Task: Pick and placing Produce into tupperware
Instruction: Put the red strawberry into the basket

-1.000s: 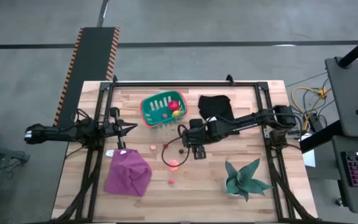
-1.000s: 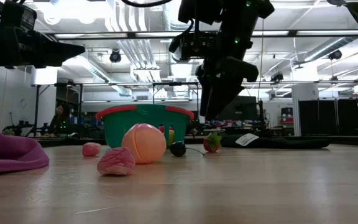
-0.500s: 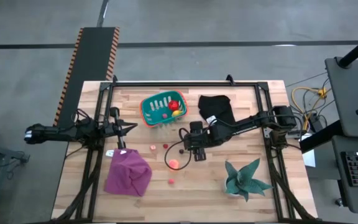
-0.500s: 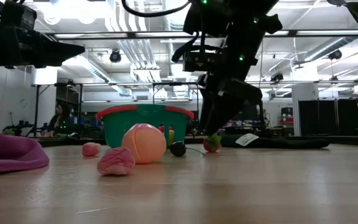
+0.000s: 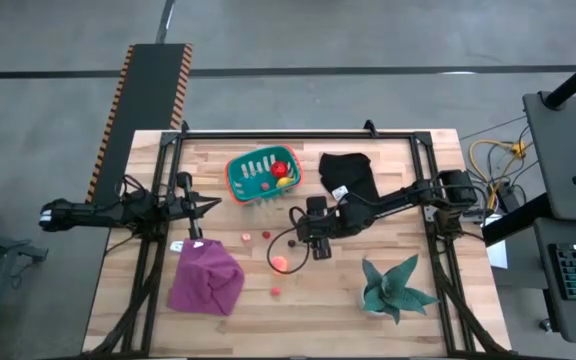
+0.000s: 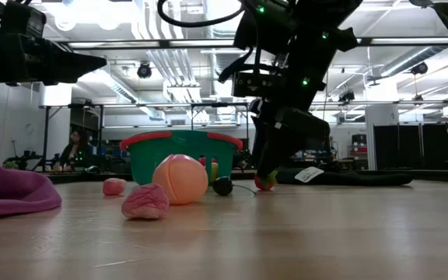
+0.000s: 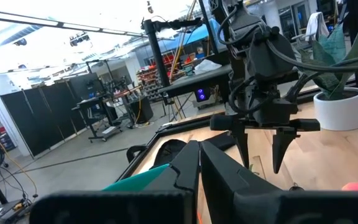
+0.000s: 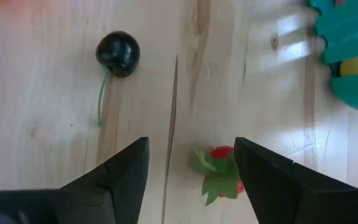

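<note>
My right end effector (image 8: 190, 163) hangs low over the table (image 5: 408, 310), just in front of the basket (image 5: 256, 178), with its fingers spread apart. The small red fruit with green leaves (image 8: 220, 173) lies between them on the wood but sits close to one finger rather than centred. A dark cherry on a thin stem (image 8: 117, 53) lies a little farther from the basket, outside my fingers. The basket already holds a red piece and a yellow piece; a peach (image 6: 180, 179) and two small pink pieces (image 6: 145, 201) lie on the table farther out from it.

My left end effector (image 7: 199, 163) waits beside the basket on the far side from the work, fingers pressed together.

The risk I judge here is the off-centre line-up: closing now, the nearer finger could meet the little fruit first and push it sideways, or pinch only the soft leaves so it slips on lifting. Coming down further could also press my fingertips into the table.
</note>
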Robot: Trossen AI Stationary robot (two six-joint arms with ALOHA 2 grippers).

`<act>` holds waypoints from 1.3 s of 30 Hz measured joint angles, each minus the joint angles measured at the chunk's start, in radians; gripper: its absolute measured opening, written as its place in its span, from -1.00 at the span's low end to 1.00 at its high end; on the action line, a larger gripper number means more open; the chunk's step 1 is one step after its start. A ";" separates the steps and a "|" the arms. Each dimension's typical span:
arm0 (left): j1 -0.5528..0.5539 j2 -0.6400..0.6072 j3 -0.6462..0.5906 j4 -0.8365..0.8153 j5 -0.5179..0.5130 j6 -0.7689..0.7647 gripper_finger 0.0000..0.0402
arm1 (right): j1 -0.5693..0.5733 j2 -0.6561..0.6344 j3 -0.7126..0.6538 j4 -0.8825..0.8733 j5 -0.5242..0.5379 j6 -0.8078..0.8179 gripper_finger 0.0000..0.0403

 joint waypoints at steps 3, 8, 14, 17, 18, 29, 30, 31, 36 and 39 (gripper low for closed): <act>0.000 0.000 0.000 0.000 0.000 0.000 -0.99 | 0.000 0.000 -0.017 0.000 0.009 0.000 0.13; 0.000 0.000 0.000 0.000 0.000 0.000 -0.99 | 0.000 0.000 -0.035 0.053 0.027 0.008 0.13; 0.000 0.002 0.000 0.000 0.000 0.000 -0.99 | 0.000 0.000 -0.050 0.102 0.028 -0.008 0.13; 0.000 0.000 0.000 0.000 -0.001 0.000 -0.99 | 0.000 0.000 -0.052 0.102 0.028 -0.010 0.11; 0.000 0.000 0.000 0.000 -0.004 0.000 -0.99 | 0.000 0.000 -0.052 0.102 0.028 -0.010 0.10; 0.000 0.000 0.000 0.000 -0.016 0.000 -0.99 | 0.000 0.000 -0.074 0.094 0.020 -0.025 -0.14; 0.000 0.000 0.000 0.000 -0.016 0.000 -0.99 | 0.000 0.000 -0.076 0.094 0.020 -0.024 -0.16; 0.000 0.000 0.000 0.000 -0.016 0.000 -0.99 | 0.000 0.000 -0.076 0.094 0.020 -0.024 -0.18; 0.000 0.001 0.000 0.000 -0.016 0.000 -0.99 | 0.000 0.000 -0.075 0.095 0.027 -0.022 -0.29; 0.000 0.000 0.000 0.000 -0.016 0.000 -0.99 | 0.000 0.000 -0.074 0.095 0.027 -0.025 -0.38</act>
